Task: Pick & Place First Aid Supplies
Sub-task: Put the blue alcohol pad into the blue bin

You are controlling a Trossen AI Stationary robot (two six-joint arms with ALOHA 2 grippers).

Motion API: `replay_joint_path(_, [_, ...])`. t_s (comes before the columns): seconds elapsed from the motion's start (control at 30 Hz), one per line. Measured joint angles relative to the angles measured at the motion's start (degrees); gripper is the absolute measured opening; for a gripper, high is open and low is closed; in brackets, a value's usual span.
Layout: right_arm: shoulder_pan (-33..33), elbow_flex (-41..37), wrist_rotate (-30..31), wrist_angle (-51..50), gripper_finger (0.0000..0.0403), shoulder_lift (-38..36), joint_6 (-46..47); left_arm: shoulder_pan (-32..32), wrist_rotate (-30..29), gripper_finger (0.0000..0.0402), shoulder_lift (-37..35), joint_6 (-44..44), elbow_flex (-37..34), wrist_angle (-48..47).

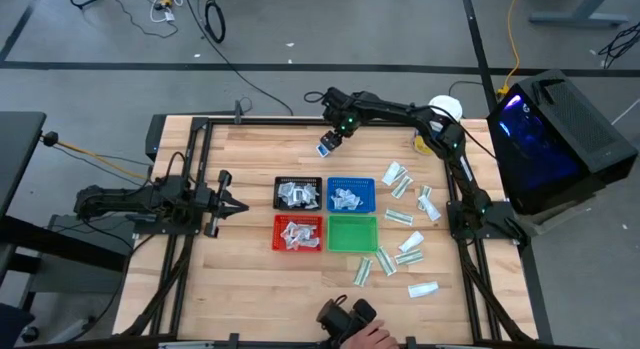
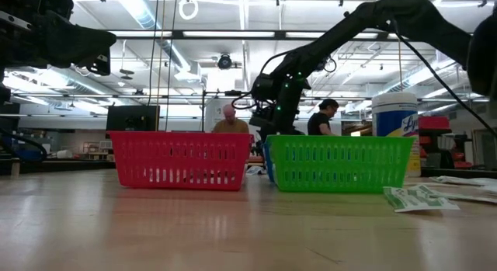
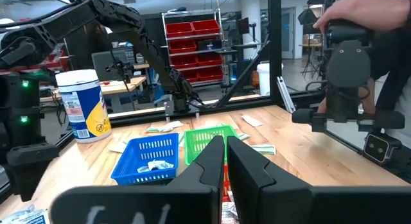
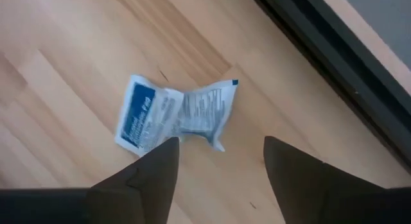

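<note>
White packet waits by the far edge

White-and-blue packet [image 4: 174, 117] lies flat on the tabletop [image 1: 250, 269], apart from the trays [image 1: 325, 211], so the right tool [image 1: 331, 141] hovers above, fingers spread to straddle it. Left tool [image 1: 226, 202] rests closed, empty.

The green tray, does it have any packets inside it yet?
No. Seen from above, the green tray shows only its bare green floor, while the red tray beside it holds packets.
</note>
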Motion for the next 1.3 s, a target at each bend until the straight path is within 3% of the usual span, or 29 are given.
replay_joint_path(0.3, [-0.7,2.1,-4.3,0.8,0.0205,-0.1,6.8,0.0,0.0,0.0025,0.0,0.0,0.0,0.0])
replay_joint_path(0.6, [-0.9,2.1,-7.0,-1.5,0.0203,0.3,3.5,0.0,0.0,0.0025,0.0,0.0,0.0,0.0])
replay_joint_path(0.77, [-1.4,2.1,-7.3,-2.8,0.0201,0.6,-7.2,0.0,0.0,0.0025,0.0,0.0,0.0,0.0])
replay_joint_path(1.13, [-1.7,2.1,-6.7,-4.6,0.0201,0.6,-43.8,0.0,0.0,0.0025,0.0,0.0,0.0,0.0])
replay_joint_path(1.3, [-1.5,2.1,-3.3,-3.6,0.0205,0.6,-49.2,0.0,0.0,0.0025,0.0,0.0,0.0,0.0])
